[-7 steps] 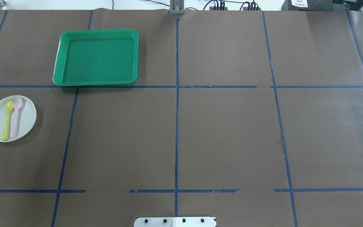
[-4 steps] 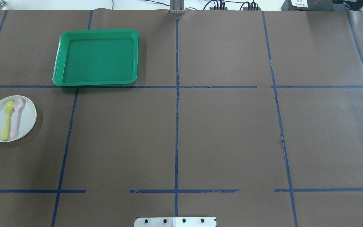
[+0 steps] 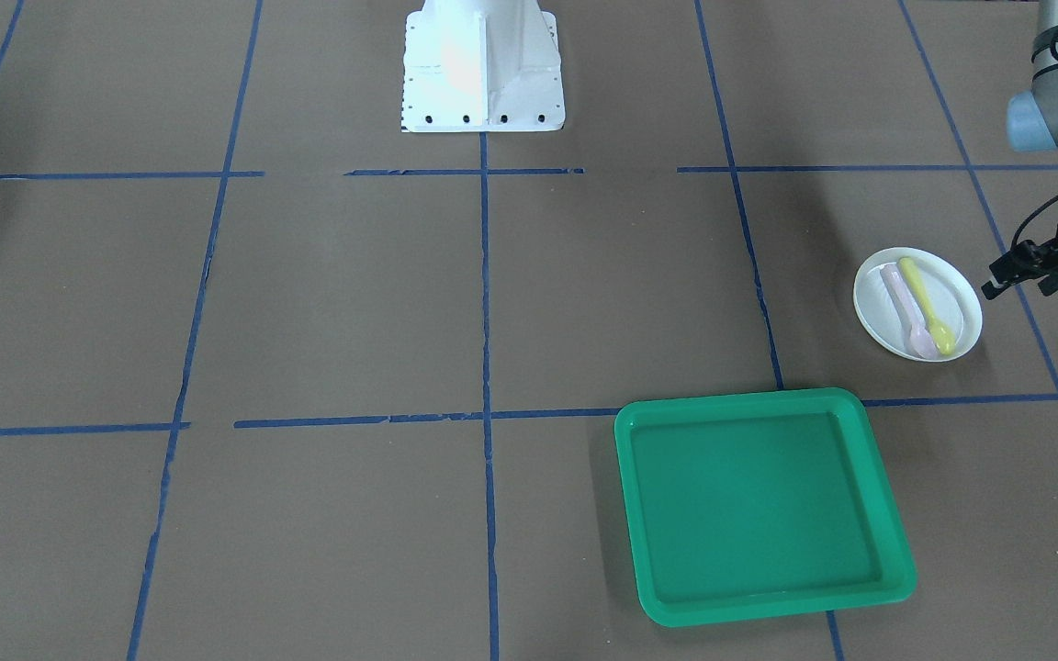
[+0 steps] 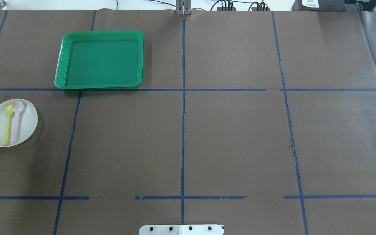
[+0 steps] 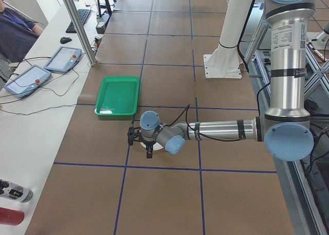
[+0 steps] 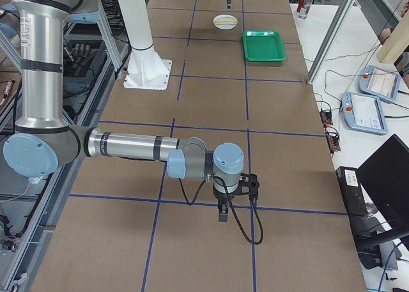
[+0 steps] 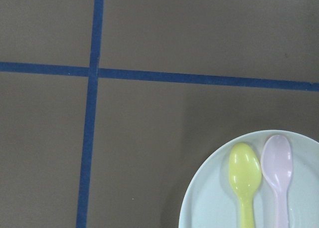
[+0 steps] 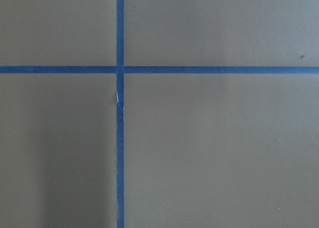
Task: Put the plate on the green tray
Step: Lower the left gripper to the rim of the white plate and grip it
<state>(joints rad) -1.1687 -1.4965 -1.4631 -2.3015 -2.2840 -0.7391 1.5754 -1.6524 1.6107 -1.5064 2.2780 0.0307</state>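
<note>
The small white plate (image 4: 28,125) lies at the table's left edge, with a yellow spoon (image 4: 7,124) and a pink spoon (image 4: 16,120) on it. It also shows in the front view (image 3: 878,308) and the left wrist view (image 7: 209,203). The green tray (image 4: 100,32) lies flat and empty farther out, also in the front view (image 3: 763,404). My left gripper (image 3: 1016,283) hovers just beside the plate on its outer side, fingers apart and empty. My right gripper (image 6: 235,199) hangs over bare table far from both; I cannot tell whether it is open.
Brown paper with blue tape lines covers the table. The robot's white base (image 3: 481,64) stands at the near middle edge. Tablets and cables (image 5: 36,70) lie on the white bench beyond the far edge, where an operator sits.
</note>
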